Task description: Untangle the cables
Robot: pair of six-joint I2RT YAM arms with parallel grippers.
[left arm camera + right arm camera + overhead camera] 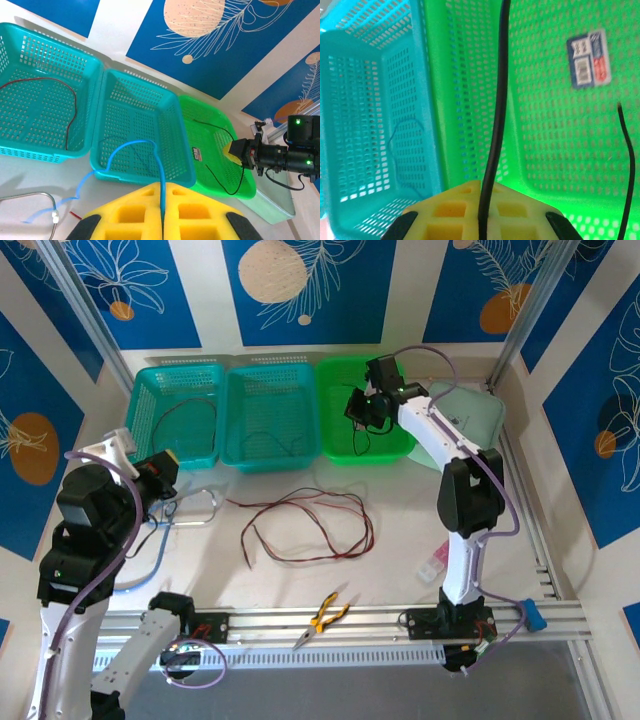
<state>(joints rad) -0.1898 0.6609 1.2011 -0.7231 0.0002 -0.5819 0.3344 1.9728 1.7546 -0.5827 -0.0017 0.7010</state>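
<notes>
The left gripper has its yellow fingers pressed together on a light-blue tube, which arches up over the near rim of the middle teal basket. In the left teal basket, 1 thin red cable lies curled. On the open table, thin red and dark brown cables sprawl in wide overlapping loops, well apart from the pliers at the near rail. The right gripper hangs over the green basket, clamped on 1 thin black cable.
</notes>
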